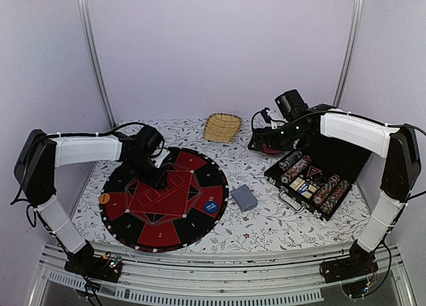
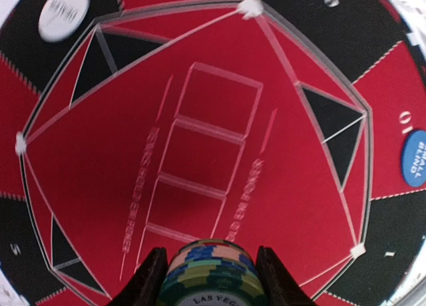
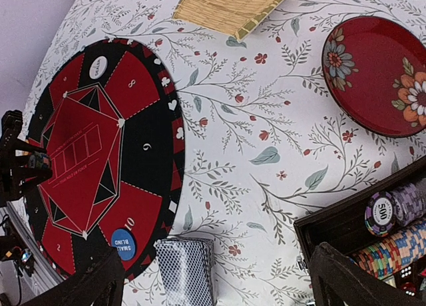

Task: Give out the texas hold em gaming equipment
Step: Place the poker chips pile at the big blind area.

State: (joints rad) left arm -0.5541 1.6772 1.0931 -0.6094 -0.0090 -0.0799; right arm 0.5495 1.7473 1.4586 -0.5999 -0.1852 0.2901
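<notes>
My left gripper (image 2: pixel 210 254) is shut on a short stack of multicoloured chips (image 2: pixel 212 276), held just above the red centre of the round poker mat (image 2: pixel 219 153). In the top view that gripper (image 1: pixel 158 178) hangs over the mat (image 1: pixel 193 226). My right gripper (image 3: pixel 216 251) is open and holds nothing, high above the tablecloth next to the chip case (image 1: pixel 346 161). Far below it lies the card deck (image 3: pixel 186 269) with its blue-grey back up. A blue small-blind button (image 3: pixel 123 244) and a white button (image 3: pixel 98 67) lie on the mat. An orange button (image 1: pixel 104 197) sits at the mat's left rim.
The open black case holds rows of chips (image 3: pixel 393 216) at the right. A dark-red flowered plate (image 3: pixel 379 73) lies behind the case, under my right arm. A woven straw basket (image 1: pixel 221 127) stands at the back. The flowered cloth (image 3: pixel 266 153) lies bare between mat and case but for the card deck.
</notes>
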